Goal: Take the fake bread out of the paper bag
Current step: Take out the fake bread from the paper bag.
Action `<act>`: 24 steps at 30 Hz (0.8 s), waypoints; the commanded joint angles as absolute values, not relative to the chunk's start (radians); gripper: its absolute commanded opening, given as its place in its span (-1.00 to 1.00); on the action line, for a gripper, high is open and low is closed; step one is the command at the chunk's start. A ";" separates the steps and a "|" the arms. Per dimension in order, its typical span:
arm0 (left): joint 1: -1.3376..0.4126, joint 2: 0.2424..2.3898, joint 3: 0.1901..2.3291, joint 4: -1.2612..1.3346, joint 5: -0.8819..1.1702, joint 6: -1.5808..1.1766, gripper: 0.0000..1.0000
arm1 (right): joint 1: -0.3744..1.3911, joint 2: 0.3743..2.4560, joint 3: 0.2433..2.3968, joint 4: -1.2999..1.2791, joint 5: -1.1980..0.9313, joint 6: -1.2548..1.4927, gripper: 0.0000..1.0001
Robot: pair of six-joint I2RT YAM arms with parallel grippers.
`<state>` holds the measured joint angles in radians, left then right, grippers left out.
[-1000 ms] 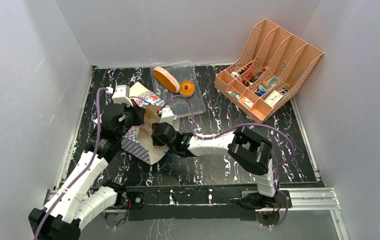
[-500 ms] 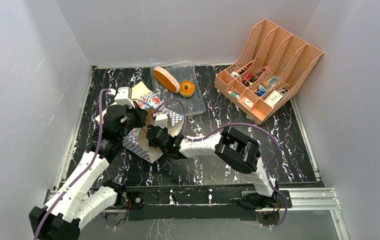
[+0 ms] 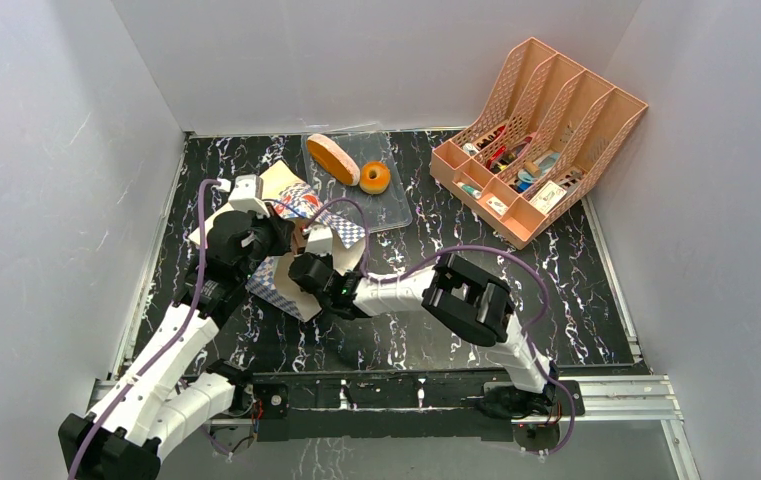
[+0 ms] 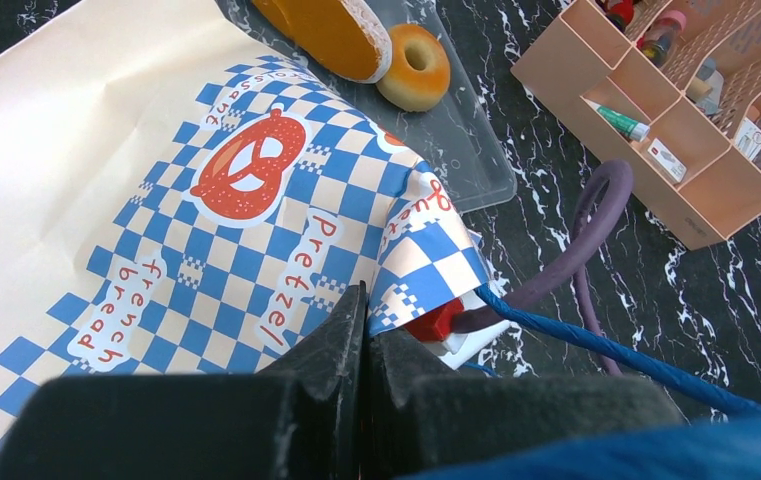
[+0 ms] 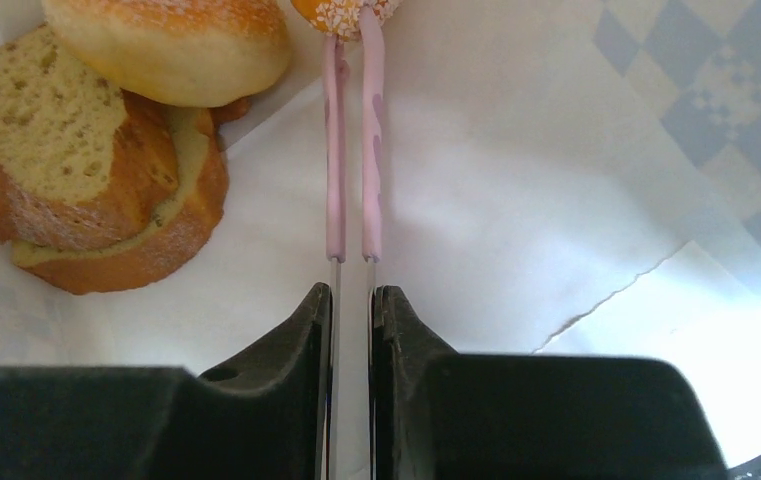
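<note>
Right gripper (image 5: 351, 292) inside paper bag (image 5: 516, 180), fingers (image 5: 306, 340) almost together at seeded bun (image 5: 334, 150)

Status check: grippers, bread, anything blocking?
Left gripper shut on paper bag rim. Right gripper inside bag, jaws nearly closed, tips at seeded bun; grip unconfirmed. Bread slices and round bun lie in bag; loaf, donut on tray. Nothing blocking.
</note>
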<state>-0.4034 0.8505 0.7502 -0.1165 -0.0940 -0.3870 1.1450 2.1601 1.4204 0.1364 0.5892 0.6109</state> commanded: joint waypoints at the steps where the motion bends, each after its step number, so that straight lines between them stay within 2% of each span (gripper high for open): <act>1: -0.413 0.822 0.739 -0.136 -0.116 -0.418 -1.00 | 1.138 2.073 1.372 0.269 0.656 0.576 -1.00; 11: -0.413 0.844 0.772 -0.158 -0.229 -0.450 -1.00 | 1.150 1.879 1.182 0.353 0.606 0.483 -1.00; 24: -0.413 0.932 0.839 -0.145 -0.291 -0.472 -1.00 | 1.199 1.648 1.018 0.312 0.528 0.465 -1.00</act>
